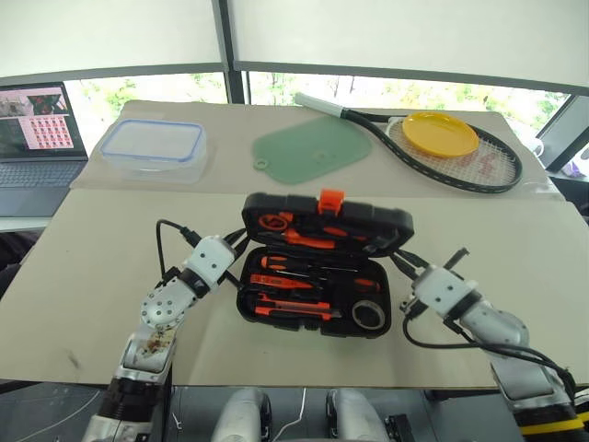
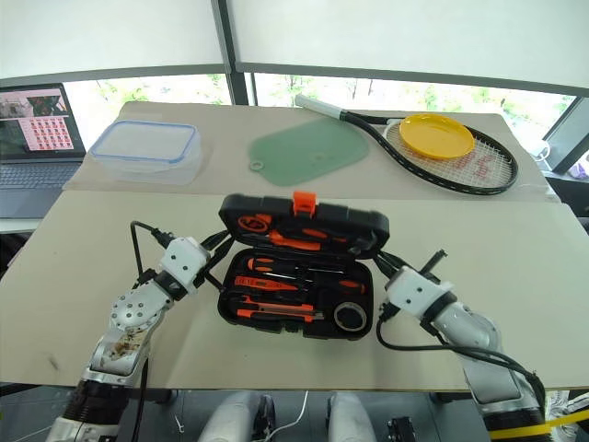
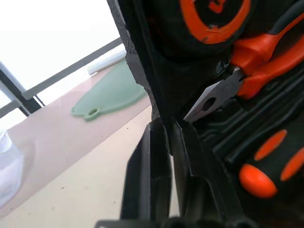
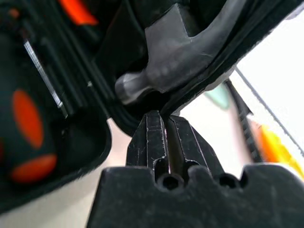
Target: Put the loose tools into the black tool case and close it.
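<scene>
Both our grippers reach level toward the half-open black tool case (image 1: 317, 267). Left gripper (image 3: 161, 137) pinches its lid edge; right gripper (image 4: 166, 124), fingers together, sits under the lid's other end.

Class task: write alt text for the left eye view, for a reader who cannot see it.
An open black tool case, with orange-handled tools in its recesses and its lid half raised, sits on a tan table between the robot's two arms. The left gripper and right gripper reach the lid's two sides. Behind lie a clear food container, green mat and racket.
</scene>
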`<state>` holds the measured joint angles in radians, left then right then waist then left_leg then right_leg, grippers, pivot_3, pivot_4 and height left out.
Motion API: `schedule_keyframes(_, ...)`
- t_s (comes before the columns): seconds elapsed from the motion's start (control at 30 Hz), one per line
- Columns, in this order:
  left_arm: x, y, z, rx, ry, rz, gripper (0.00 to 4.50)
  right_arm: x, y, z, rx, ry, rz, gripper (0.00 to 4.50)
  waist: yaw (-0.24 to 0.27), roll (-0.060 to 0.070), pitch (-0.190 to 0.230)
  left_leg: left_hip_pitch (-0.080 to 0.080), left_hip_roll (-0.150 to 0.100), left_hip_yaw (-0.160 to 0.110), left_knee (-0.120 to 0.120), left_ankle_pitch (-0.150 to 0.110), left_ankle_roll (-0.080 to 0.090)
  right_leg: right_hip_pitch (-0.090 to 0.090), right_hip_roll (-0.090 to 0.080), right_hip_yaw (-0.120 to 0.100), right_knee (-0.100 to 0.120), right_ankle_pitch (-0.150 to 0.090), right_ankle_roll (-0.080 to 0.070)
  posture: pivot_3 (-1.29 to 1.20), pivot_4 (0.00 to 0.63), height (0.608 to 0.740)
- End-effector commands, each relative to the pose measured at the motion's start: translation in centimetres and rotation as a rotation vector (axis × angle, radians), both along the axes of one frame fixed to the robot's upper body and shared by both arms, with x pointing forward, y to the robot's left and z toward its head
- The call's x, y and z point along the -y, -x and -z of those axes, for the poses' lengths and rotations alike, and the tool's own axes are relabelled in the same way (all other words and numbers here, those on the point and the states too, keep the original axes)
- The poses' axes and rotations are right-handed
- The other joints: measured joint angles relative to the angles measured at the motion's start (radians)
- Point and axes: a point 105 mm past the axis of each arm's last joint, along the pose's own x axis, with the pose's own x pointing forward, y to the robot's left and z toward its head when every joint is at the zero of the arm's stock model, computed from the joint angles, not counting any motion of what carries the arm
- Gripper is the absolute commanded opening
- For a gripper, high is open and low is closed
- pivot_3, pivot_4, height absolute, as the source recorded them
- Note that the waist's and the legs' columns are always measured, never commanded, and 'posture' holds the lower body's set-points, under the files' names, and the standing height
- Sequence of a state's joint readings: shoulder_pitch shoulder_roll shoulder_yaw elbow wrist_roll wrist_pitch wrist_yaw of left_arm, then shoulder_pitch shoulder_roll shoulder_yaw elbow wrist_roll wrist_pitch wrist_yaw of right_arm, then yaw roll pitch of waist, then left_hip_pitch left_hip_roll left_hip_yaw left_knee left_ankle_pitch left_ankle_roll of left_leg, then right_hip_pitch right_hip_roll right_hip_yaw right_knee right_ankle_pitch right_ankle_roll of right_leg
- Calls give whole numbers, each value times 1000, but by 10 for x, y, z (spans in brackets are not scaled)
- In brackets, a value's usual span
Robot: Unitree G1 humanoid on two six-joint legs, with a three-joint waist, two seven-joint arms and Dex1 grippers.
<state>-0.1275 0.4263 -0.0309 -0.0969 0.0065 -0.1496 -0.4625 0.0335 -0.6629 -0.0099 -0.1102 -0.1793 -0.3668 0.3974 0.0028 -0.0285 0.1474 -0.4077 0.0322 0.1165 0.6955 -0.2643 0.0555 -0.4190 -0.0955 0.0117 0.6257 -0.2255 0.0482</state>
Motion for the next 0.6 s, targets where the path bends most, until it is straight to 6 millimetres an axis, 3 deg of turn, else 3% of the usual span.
schedule_keyframes(0.03, -34, 9, -19, 30, 31, -125, 1821, 23, 17, 9, -3, 98, 12, 1077, 1, 0, 0, 0, 0, 0, 0, 0, 0, 0, 0, 0, 0, 0, 0, 0, 150, 738)
schedule_keyframes(0.17, -58, 42, -33, -165, 144, -133, 3172, 36, 38, -8, -143, -16, 28, 2302, -19, -1, 0, -1, 4, 1, -2, 0, -1, -3, 1, 1, 2, -2, -3, 0, 150, 738)
schedule_keyframes(0.23, -66, 56, -34, -278, 167, -112, 3914, 37, 50, -7, -268, -75, 15, 3096, -21, 0, 0, 1, 7, 1, -2, 1, -2, -2, 2, 1, 3, -3, -5, 0, 150, 738)
schedule_keyframes(0.33, -92, 69, -32, -503, 185, -81, 3914, 30, 94, 7, -609, -106, -122, 3096, -11, 2, -1, 4, 7, 1, -2, 1, -2, 1, 1, 0, 4, -4, -6, 0, 150, 738)
schedule_keyframes(0.4, -104, 61, -29, -590, 135, -43, 3914, 21, 113, 10, -770, -128, -218, 3096, 2, 1, -1, 8, 7, -2, -3, 1, -3, 4, 2, -3, 5, -8, -8, 0, 150, 738)
schedule_keyframes(0.43, -108, 51, -29, -581, 84, -38, 3983, 17, 117, 11, -811, -138, -248, 2530, 8, 1, -1, 11, 7, -2, -3, 1, -4, 3, 3, -5, 4, -13, -14, 0, 150, 738)
schedule_keyframes(0.53, -105, 19, -27, -551, -8, -9, 3262, 6, 120, 16, -868, -112, -320, 1602, 19, 0, -1, 12, 7, -2, -2, -2, -12, 4, 2, -4, 4, -14, -11, 0, 150, 738)
schedule_keyframes(0.6, -92, -2, -24, -541, -58, 49, 2429, -2, 118, 21, -875, -86, -363, 873, 25, -3, -2, 12, 6, -2, -2, -2, -13, 5, 2, -4, 3, -13, -11, 0, 150, 738)
